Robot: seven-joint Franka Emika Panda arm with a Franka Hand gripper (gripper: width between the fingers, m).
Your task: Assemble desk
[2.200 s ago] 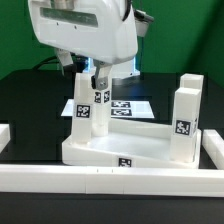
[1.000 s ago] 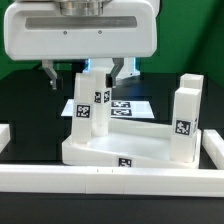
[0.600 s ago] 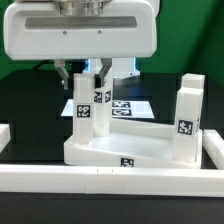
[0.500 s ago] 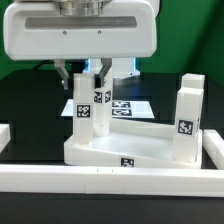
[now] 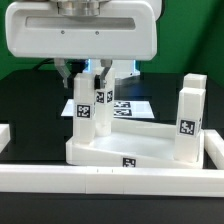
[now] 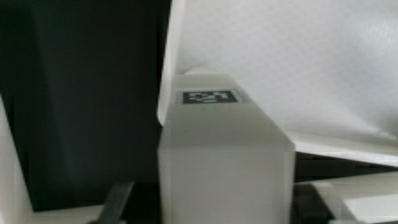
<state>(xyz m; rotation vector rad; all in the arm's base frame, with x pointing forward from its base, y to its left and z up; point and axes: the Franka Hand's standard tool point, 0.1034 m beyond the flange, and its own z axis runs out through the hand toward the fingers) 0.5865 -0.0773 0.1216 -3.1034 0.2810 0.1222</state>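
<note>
The white desk tabletop [image 5: 110,152] lies upside down with white block legs standing in its corners. A tagged leg [image 5: 83,118] stands at the near corner on the exterior view's left, another [image 5: 101,98] behind it, and a third [image 5: 186,115] on the exterior view's right. My gripper [image 5: 84,78] hangs over the near left leg and straddles its top. In the wrist view that leg [image 6: 222,150] fills the space between my fingers [image 6: 121,200]. The jaws are closed on it. The tabletop [image 6: 285,70] shows behind.
The marker board [image 5: 135,106] lies flat on the black table behind the tabletop. A long white border rail [image 5: 110,180] runs along the front, with shorter rails at the exterior view's right [image 5: 213,150] and left [image 5: 3,135].
The hand has turned broadside since 2.2 s ago. Its fingers have since narrowed from wide apart to close around the near left leg. The tabletop has shifted very slightly.
</note>
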